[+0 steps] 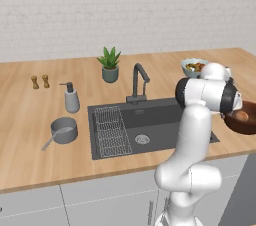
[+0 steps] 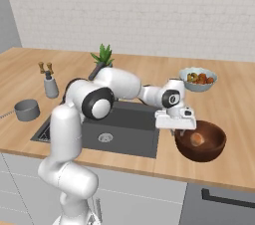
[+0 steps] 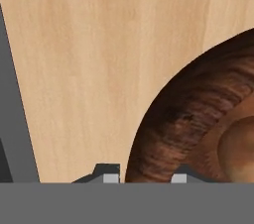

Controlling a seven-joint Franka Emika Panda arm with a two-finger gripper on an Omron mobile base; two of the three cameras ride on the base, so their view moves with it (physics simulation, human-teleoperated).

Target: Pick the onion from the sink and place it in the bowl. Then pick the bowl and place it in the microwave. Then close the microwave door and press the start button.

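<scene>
Already the onion [image 2: 197,139] lay inside the bowl [image 2: 201,142], which stood on the counter [image 2: 234,114] just right of the sink [image 2: 122,129]. The gripper [image 3: 144,176] hung over the bowl's sink-side rim, one fingertip either side of it; whether it gripped the rim I could not tell.

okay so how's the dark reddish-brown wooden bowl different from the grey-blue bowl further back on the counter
The dark reddish-brown wooden bowl is larger and holds one small orange-brown onion; the grey-blue bowl is smaller and heaped with colourful food. The wooden bowl sits near the counter's front edge, under the gripper; the grey-blue one sits further back. Both are round and upright.
</scene>
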